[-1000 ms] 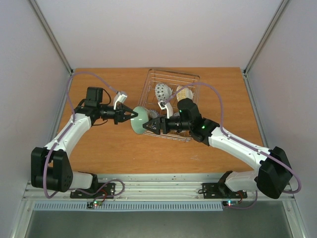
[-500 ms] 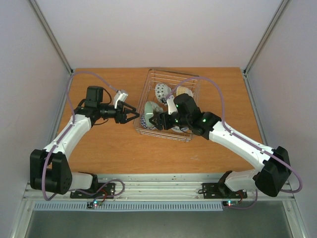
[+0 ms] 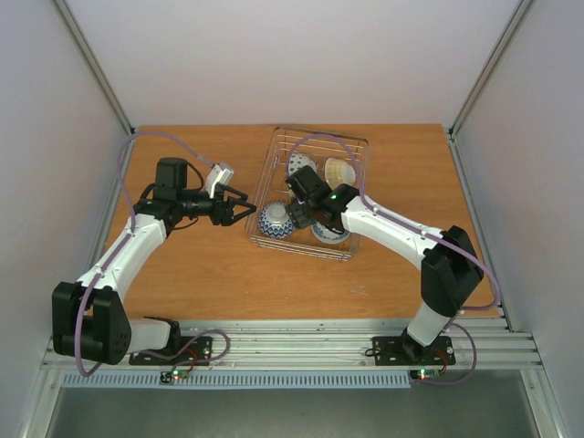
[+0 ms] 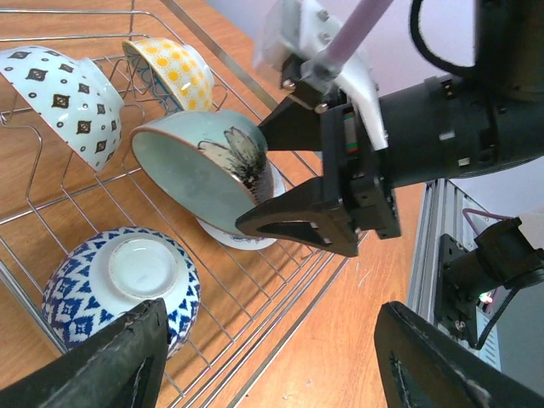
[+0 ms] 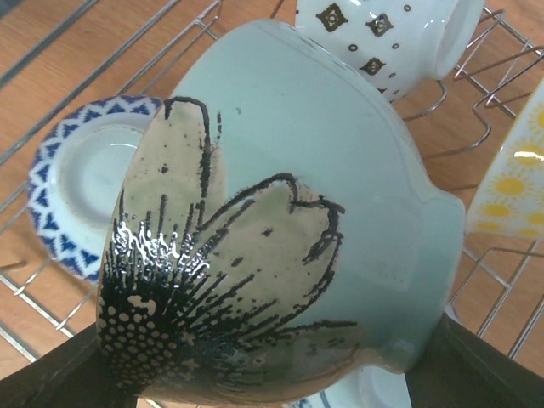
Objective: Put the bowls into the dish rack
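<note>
My right gripper is shut on a pale green bowl with a black flower, holding it tilted just above the dish rack floor; its fingers clamp the bowl from both sides. Inside the rack lie a blue-and-white bowl upside down, a white bowl with dark diamonds, a yellow-spotted bowl and a white bowl under the green one. My left gripper stands open and empty just left of the rack, its fingers wide apart.
The rack's wire wall runs between my left gripper and the bowls. Upright prongs stand beside the held bowl. Bare wooden table stretches left of the rack, with grey walls on both sides.
The left gripper let go of the green bowl and opened. The right gripper carried the bowl away to the right, into the rack. The left arm stayed almost where it was.
</note>
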`<state>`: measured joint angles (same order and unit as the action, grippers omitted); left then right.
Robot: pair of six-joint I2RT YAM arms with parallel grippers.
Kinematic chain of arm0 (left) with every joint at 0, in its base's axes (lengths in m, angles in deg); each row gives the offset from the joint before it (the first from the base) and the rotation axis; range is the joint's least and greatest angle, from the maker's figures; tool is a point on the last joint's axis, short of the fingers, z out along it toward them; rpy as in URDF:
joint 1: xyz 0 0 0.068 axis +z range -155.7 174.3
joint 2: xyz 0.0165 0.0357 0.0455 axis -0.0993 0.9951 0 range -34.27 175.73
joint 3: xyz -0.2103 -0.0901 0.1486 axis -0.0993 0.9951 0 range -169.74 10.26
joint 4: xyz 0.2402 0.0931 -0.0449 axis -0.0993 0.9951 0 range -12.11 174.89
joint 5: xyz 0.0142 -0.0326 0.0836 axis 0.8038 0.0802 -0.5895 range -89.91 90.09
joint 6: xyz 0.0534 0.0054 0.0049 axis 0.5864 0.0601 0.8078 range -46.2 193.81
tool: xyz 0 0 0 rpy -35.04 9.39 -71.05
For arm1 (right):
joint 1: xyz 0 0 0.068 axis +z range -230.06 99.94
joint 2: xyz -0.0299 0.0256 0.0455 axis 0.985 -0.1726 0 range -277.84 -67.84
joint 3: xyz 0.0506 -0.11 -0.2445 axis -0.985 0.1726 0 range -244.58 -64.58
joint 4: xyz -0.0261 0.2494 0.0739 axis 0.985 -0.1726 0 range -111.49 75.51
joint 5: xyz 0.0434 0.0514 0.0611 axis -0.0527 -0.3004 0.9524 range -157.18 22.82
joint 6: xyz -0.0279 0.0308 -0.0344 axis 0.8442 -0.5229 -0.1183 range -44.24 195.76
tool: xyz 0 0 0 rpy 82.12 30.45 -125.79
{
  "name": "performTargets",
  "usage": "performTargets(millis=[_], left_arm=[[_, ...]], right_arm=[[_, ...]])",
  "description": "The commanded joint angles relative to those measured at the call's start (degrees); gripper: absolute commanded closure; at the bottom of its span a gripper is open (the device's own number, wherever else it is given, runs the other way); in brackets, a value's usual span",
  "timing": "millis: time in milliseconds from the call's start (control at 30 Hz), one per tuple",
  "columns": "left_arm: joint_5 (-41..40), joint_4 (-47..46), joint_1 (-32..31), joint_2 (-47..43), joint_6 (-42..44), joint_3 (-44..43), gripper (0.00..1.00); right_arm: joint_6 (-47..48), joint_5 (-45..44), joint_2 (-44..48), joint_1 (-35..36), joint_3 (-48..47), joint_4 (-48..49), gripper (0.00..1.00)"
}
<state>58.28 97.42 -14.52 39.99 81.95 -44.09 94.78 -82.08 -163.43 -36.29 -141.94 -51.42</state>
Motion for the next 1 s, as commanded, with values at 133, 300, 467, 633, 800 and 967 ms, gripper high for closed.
performTargets(millis=[133, 300, 467, 633, 800, 967], left_arm=[[-0.4, -2.1, -0.1, -0.5, 0.2, 0.6, 0.33], [-0.3, -2.1, -0.1, -0.2, 0.5, 0.6, 0.32], [-0.1, -2.1, -0.1, 0.4, 0.5, 0.6, 0.32], [0.0, -2.1, -0.1, 0.7, 0.5, 0.5, 0.32], [0.0, -2.1, -0.1, 0.7, 0.6, 0.5, 0.33], [0.0, -2.0, -0.1, 0.6, 0.5, 0.5, 0.33]], right_arm=[[6.3, -8.8, -4.8, 0.0, -6.8, 3.1, 0.99], [7.3, -11.9, -8.6, 0.1, -8.6, 1.3, 0.99], [7.6, -14.2, -11.1, 0.2, -9.4, -0.5, 0.99], [8.2, -18.9, -13.1, 1.3, -10.6, -2.5, 0.99], [9.8, -24.3, -16.3, 3.1, -12.4, -4.1, 0.99], [11.0, -28.4, -19.9, 4.2, -14.5, -6.0, 0.99]])
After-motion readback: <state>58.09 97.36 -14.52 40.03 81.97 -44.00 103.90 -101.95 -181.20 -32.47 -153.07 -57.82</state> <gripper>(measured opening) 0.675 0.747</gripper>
